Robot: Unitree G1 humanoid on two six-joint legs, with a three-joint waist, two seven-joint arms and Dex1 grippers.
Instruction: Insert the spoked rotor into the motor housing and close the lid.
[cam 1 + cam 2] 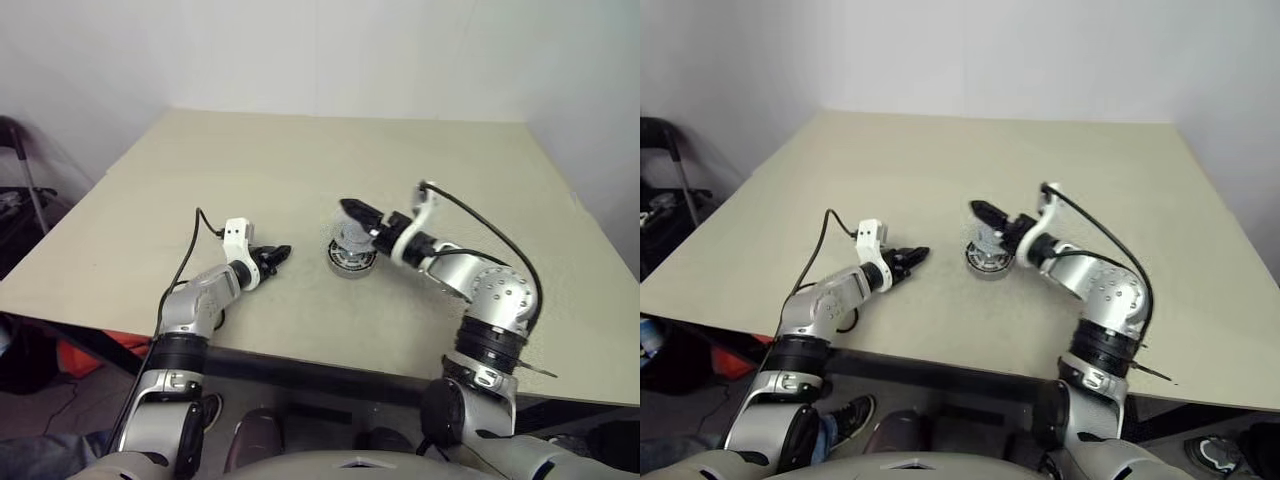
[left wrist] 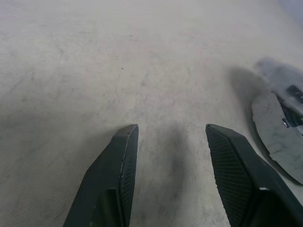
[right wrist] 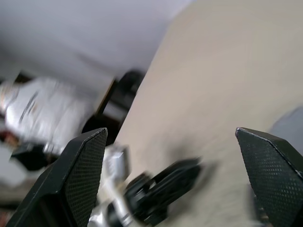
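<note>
I see the motor housing on the table. My right gripper, wide open and empty, hovers just above it; left gripper, half open and empty, waits beside. I should press the lid down flat.

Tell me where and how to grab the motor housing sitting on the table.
Grip the motor housing by its outer rim, fingers on opposite sides, coming from above. It lies flat on the table as a low round ring, so the rim is probably the surest hold. The open right gripper hangs just over it, so use that arm.
</note>
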